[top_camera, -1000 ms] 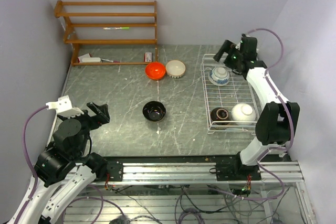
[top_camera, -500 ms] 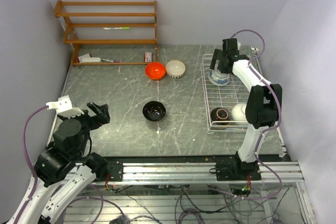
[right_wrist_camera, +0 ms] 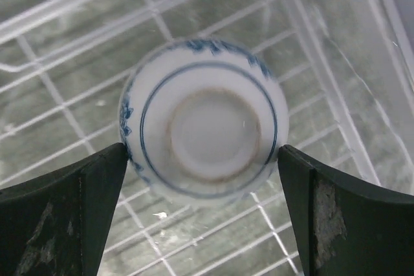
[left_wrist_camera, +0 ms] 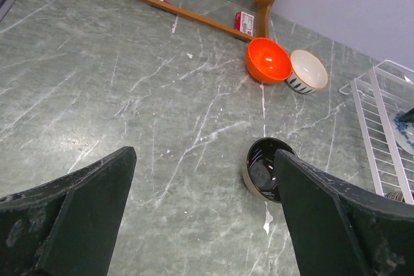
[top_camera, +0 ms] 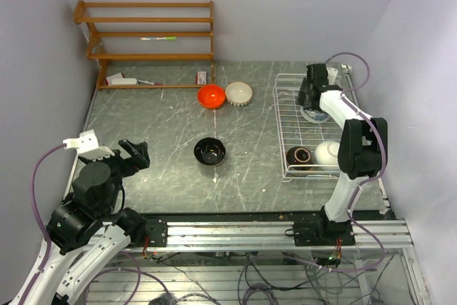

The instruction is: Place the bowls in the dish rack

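Jaws on the right arm point(top_camera: 343, 108) stood wide open, one on each side of the blue-and-white bowl point(right_wrist_camera: 204, 135). They were very close to its sides, but I could not tell if they touched it. That bowl lay upside down, foot ring up, on the wires at the far end of the dish rack point(top_camera: 280, 116). At the near end of the rack sat the brown bowl point(top_camera: 298, 156) and the white bowl point(top_camera: 330, 152), side by side.

Jaws on the left arm point(top_camera: 93, 183) were open too, with nothing between them, over the bench point(top_camera: 157, 126). Ahead of them the black bowl point(left_wrist_camera: 265, 171) stood alone on the bench. Farther back, the orange-red bowl point(left_wrist_camera: 268, 60) and the cream bowl point(left_wrist_camera: 308, 71) sat side by side near the wooden shelf point(top_camera: 146, 33). These three were not yet loaded.

The bowls looked hard, shiny and slippery, and would likely chip or break if dropped. Each seemed light enough for one arm. A good hold would probably be the rim, one jaw inside and one outside.
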Controlling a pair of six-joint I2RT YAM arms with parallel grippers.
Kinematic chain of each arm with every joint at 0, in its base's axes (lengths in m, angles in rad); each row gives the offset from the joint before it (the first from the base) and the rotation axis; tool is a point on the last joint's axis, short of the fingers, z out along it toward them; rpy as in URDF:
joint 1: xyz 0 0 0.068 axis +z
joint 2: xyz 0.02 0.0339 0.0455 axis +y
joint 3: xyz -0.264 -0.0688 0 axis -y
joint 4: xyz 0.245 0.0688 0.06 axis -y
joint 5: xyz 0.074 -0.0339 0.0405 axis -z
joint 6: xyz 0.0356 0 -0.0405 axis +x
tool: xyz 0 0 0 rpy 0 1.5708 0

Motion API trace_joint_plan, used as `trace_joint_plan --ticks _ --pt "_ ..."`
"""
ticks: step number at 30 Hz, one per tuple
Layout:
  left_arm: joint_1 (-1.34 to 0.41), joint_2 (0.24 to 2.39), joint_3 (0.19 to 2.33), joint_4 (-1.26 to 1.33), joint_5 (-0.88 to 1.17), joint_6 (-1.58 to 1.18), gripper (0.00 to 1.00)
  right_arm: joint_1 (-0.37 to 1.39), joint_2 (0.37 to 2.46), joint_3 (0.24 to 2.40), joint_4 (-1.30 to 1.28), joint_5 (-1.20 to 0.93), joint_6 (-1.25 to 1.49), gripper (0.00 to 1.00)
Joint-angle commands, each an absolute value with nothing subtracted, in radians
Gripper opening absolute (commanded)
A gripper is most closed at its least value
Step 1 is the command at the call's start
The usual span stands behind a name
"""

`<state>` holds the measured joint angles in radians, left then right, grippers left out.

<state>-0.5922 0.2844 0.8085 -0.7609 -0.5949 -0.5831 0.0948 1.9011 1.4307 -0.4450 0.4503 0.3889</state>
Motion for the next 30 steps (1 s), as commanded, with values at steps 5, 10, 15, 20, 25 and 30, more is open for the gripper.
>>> trace_joint_plan --ticks 5,10,15,20,25,30 --pt "-0.599 0.3 0.818 -0.732 -0.561 -0.565 0.99 -0.019 1.695 1.198 -0.419 0.546 0.491 1.0" --pt "-0.599 0.3 0.817 -0.733 -0.561 -0.566 0.99 -0.02 1.551 1.134 -0.386 0.442 0.476 1.0" --pt "-0.599 0.29 0.816 -0.736 -0.57 -0.572 0.99 -0.02 1.466 1.138 -0.354 0.351 0.438 1.0" --pt "-0.6 0.292 0.818 -0.742 -0.58 -0.577 0.99 -0.022 1.578 1.264 -0.338 0.334 0.406 1.0" --pt "-0.599 0.293 0.818 -0.746 -0.587 -0.58 0.99 -0.033 1.743 1.393 -0.3 0.266 0.37 1.0" --pt "-0.6 0.294 0.82 -0.75 -0.594 -0.583 0.99 -0.041 1.774 1.371 -0.184 0.171 0.354 1.0"
